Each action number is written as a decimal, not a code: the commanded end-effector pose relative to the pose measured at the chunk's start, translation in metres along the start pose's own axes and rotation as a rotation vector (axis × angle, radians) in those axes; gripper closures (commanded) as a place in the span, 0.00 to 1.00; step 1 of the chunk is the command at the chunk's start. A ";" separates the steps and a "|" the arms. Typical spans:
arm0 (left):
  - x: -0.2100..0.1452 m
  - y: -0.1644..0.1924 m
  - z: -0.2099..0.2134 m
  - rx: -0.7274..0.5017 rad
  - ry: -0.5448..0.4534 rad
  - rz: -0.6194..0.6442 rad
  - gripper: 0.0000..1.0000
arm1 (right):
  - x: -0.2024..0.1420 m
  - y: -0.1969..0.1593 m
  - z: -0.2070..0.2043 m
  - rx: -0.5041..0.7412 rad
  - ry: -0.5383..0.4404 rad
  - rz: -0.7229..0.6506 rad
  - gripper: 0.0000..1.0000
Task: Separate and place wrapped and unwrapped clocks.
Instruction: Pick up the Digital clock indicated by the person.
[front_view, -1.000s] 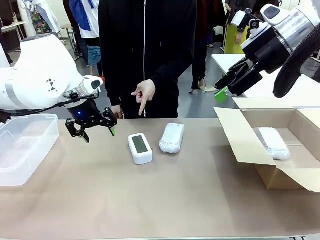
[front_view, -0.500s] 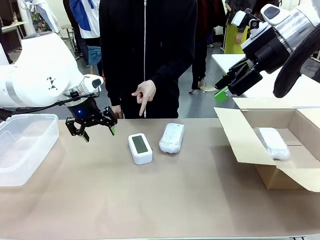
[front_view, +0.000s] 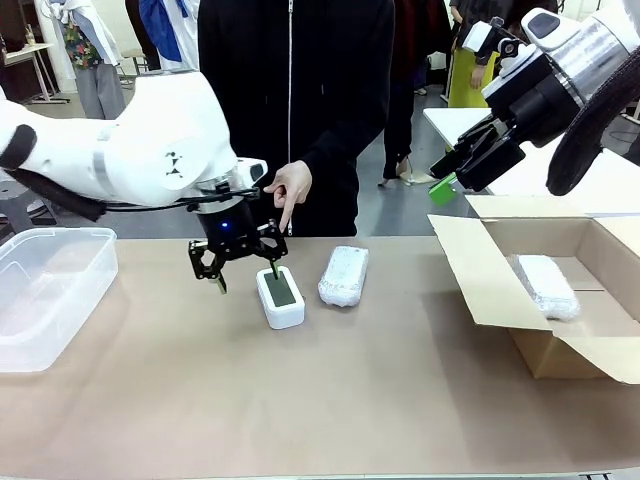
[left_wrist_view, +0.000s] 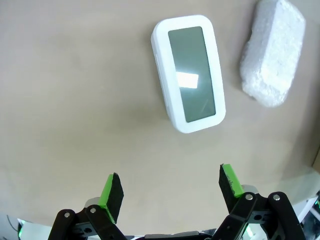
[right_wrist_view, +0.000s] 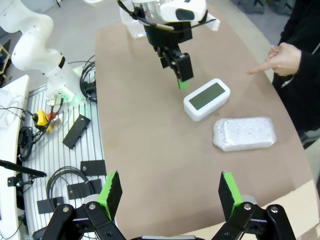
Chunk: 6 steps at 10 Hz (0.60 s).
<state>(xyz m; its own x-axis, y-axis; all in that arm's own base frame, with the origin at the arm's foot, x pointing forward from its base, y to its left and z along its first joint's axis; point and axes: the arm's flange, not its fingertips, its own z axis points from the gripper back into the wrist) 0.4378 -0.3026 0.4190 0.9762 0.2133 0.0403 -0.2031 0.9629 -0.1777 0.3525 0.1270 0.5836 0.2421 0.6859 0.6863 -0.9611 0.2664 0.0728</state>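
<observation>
The unwrapped clock (front_view: 280, 297), white with a dark screen, lies flat on the brown table in front of the person. My left gripper (front_view: 246, 276) hovers open just over its left end. In the left wrist view the clock (left_wrist_view: 189, 75) lies ahead of the green fingertips (left_wrist_view: 111, 190), not between them. A wrapped clock (front_view: 343, 275) in bubble wrap rests right beside it (left_wrist_view: 272, 52). Another wrapped clock (front_view: 546, 285) lies inside the cardboard box. My right gripper (front_view: 445, 188) hangs open high above the box's left flap. From there it looks down on the clock (right_wrist_view: 206, 99) and bundle (right_wrist_view: 244, 133).
The open cardboard box (front_view: 540, 355) stands at the right, its flap (front_view: 470, 270) leaning toward the middle. A clear plastic tub (front_view: 50, 290) sits at the left edge. The person's hand (front_view: 288, 190) points down at the clock from the far side.
My left arm has swung right, from near the tub to just over the bare clock. The right arm, the pointing hand and the clocks have stayed put.
</observation>
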 end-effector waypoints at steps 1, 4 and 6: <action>0.009 -0.017 -0.007 0.052 -0.010 0.096 0.00 | 0.000 -0.001 0.001 0.010 -0.001 0.015 0.00; 0.012 -0.038 -0.030 0.079 -0.058 0.183 0.00 | 0.000 -0.001 0.001 0.010 -0.001 0.015 0.00; 0.024 -0.041 -0.044 0.065 -0.071 0.175 0.00 | 0.000 -0.001 0.001 0.010 -0.001 0.015 0.00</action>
<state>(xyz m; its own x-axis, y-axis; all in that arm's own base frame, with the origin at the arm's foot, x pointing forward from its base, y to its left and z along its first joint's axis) 0.4610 -0.3333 0.3892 0.9292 0.3663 0.0496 -0.3585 0.9257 -0.1205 0.3524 0.1269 0.5836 0.2422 0.6859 0.6862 -0.9611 0.2664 0.0730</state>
